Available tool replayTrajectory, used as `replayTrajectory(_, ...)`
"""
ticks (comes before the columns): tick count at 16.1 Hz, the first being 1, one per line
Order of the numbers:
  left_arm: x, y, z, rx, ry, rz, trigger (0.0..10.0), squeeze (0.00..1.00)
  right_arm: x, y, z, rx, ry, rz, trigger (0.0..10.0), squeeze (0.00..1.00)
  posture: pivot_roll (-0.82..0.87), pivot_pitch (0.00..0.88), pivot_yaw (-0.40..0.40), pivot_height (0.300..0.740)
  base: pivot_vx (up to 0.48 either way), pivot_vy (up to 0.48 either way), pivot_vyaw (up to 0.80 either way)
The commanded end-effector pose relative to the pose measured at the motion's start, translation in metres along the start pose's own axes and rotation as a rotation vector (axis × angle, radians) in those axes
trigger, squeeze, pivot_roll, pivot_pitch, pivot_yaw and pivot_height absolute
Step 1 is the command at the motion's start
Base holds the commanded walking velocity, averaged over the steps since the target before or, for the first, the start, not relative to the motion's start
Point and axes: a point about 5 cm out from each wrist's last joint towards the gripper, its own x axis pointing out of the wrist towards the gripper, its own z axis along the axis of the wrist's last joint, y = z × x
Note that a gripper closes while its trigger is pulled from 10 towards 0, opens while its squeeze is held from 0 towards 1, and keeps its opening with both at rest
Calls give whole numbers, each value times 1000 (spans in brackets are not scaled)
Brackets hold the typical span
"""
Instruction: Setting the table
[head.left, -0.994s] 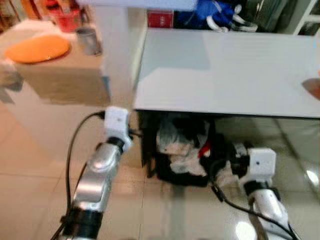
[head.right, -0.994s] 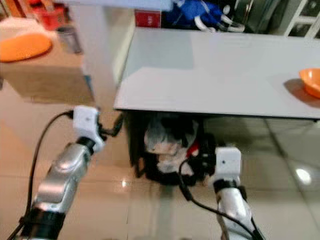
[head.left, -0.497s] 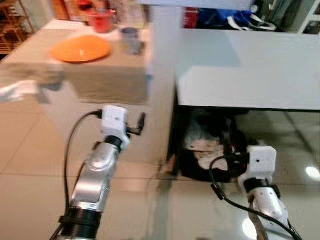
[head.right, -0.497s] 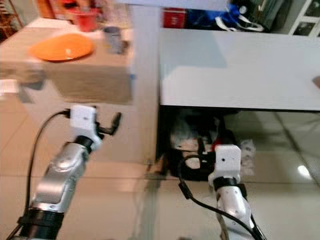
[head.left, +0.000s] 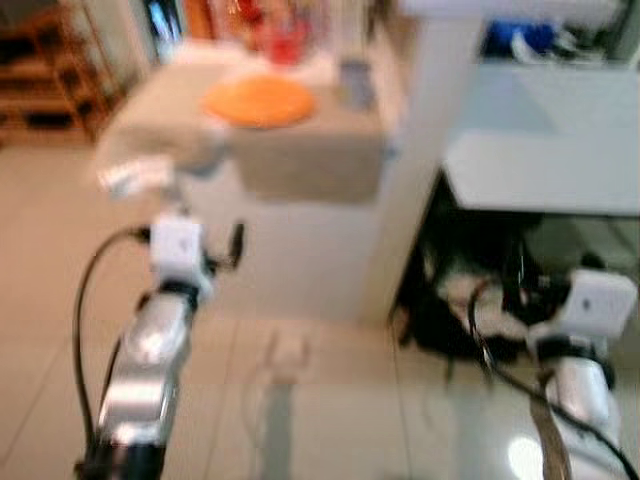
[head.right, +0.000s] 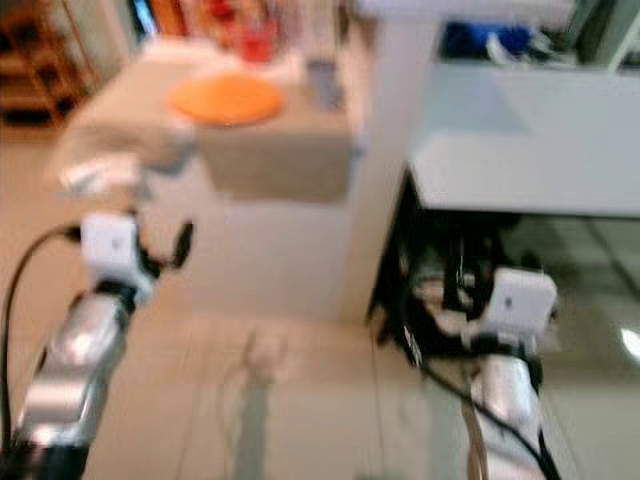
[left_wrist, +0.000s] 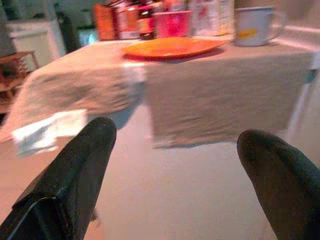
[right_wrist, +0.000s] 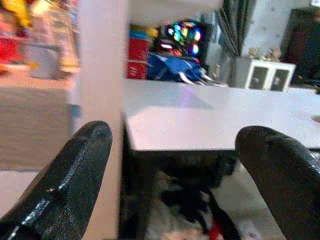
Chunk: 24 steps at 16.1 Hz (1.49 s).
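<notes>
A: What's far left?

B: Blurred wooden shelving (head.left: 45, 75) at the frame's edge, hard to read. Next comes the low tabletop draped in a beige cloth (head.left: 310, 165), whose near hem hangs down over the front. On it lies the round flat orange plate (head.left: 259, 100), and just beside that, toward the white pillar, stands a grey mug (head.left: 354, 82). Behind them are red and orange containers (left_wrist: 172, 22), too smeared to name.

A: And the left tool?

B: The left tool (left_wrist: 175, 165) hangs in front of that cloth hem, below the plate, its two black fingers (left_wrist: 75, 165) spread wide with nothing between them. Open tiled floor (head.left: 320, 400) lies beneath.

A: Further right?

B: A white pillar (head.left: 420, 150), then the long pale grey tabletop (right_wrist: 220, 115), cut off at the right edge. Under it sits a dark, cluttered heap (head.left: 470, 290) I cannot make out. The right tool (right_wrist: 175, 165) is low before it, fingers apart, holding nothing.
</notes>
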Motion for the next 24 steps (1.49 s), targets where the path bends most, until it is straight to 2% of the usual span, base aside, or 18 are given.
replayTrajectory(1, 5, -17, -1, -29, 21, -45, 10000, 0, -2, 1, -7, -53, 21, 9, 10000, 1000, -22, 14, 5, 740, 0, 480, 0)
replayTrajectory(2, 7, -19, -2, -27, 27, -51, 10000, 0, -3, 3, -9, -76, 23, 22, 10000, 1000, -22, 14, 6, 740, 0, 0, 0)
replayTrajectory(3, 9, -23, 1, -6, 10, -70, 10000, 0, -5, 9, -12, -94, 43, 51, 10000, 0, -23, 13, 6, 740, 0, 0, 0)
replayTrajectory(5, 11, -31, 10, -29, -19, -125, 10000, 0, -6, 13, -12, -89, 45, 68, 10000, 0, -25, 16, 13, 740, 210, 0, 0)
replayTrajectory(9, 15, -40, 16, -10, -52, -135, 10000, 0, -8, 15, -8, -109, 20, 96, 10000, 0, -29, 16, 13, 740, 444, 0, 0)
replayTrajectory(10, 15, -38, 16, 64, -5, -114, 10000, 0, -7, 16, -9, -108, 16, 104, 10000, 0, -31, 16, 12, 740, 442, 0, 0)
replayTrajectory(11, 18, -41, 19, 111, 5, -103, 10000, 0, -7, 20, 1, -86, 4, 114, 10000, 0, -32, 18, 11, 740, 454, 0, 0)
replayTrajectory(14, 19, -47, 21, 75, -29, -119, 10000, 0, -8, 20, -10, -88, 26, 124, 10000, 0, -32, 19, 10, 740, 458, 0, -767)
replayTrajectory(16, 17, -50, 25, 32, -57, -115, 10000, 0, -7, 20, -11, -105, 24, 134, 10000, 0, -30, 21, 11, 740, 461, 0, 0)
replayTrajectory(24, 15, -43, 33, 9, -96, -90, 10000, 0, -8, 26, -12, -110, 15, 167, 10000, 0, -21, 18, 4, 740, 460, 0, 0)
